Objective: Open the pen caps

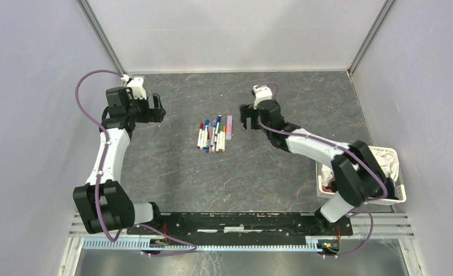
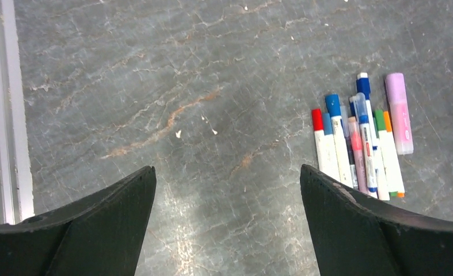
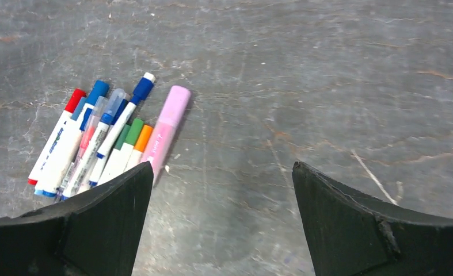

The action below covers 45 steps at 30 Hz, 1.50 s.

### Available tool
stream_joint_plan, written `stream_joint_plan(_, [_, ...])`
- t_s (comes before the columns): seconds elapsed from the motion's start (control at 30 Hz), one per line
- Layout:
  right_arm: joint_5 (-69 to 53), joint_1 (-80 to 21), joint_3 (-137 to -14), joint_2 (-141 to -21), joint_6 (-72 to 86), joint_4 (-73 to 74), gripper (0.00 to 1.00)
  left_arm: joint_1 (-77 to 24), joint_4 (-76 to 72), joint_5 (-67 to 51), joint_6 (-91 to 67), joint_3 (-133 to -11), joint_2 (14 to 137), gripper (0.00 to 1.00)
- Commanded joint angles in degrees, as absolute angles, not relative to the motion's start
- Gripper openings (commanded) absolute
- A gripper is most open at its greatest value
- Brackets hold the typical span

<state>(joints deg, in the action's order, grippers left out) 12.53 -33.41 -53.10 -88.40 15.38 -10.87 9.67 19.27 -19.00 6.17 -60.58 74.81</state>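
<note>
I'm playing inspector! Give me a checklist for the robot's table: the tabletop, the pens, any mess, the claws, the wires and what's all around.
Surface: dark grey marbled table with small pale specks.
Job's things: pens bunched side by side mid-table; pen caps look on; a thicker pink pen lies at the right of the bunch.
Clutter: white basket with cloth inside, at the right edge.
Grippers: left claw and right claw are both open and empty, one on either side of the pens.
Cables: purple cables run along both arms.
Surroundings: pale walls on three sides; metal rail at the near edge.
</note>
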Motion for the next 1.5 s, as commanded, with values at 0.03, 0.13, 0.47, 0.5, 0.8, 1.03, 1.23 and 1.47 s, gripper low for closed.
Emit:
stream_joint_plan(0.03, [20.9,-39.4,-65.5,-100.2,15.4,-2.7,0.91,10.0,25.1,-20.2,9.6,-63.6,73.4,1.00])
stream_joint_plan(0.13, [21.7,-41.3,-71.5,-105.9,15.4,-1.4,0.79,10.0,25.8,-19.9,10.4,-64.1,73.7,1.00])
stream_joint_plan(0.47, [19.2,-41.9,-82.3,-118.4,17.6,1.7,0.55,10.0,32.0,-21.8,12.0,-67.0,76.4,1.00])
stream_joint_plan(0.5, [18.8,-41.9,-82.8,-119.1,17.8,1.8,0.55,9.9,32.3,-22.2,11.9,-67.2,76.4,1.00])
stream_joint_plan(0.8, [18.0,-41.9,-83.7,-123.4,19.7,2.5,0.53,10.0,36.3,-25.1,12.7,-69.6,77.3,1.00])
stream_joint_plan(1.03, [17.6,-41.8,-79.2,-121.8,20.0,1.9,0.44,9.9,38.1,-25.9,13.2,-71.1,78.0,1.00])
stream_joint_plan(1.23, [16.4,-41.8,-69.6,-114.4,17.0,-1.6,0.47,10.0,40.3,-28.5,13.8,-72.8,78.9,1.00])
stream_joint_plan(1.47, [14.9,-41.7,-64.2,-110.5,14.6,-3.1,0.51,9.9,42.1,-32.3,14.3,-74.0,79.9,1.00])
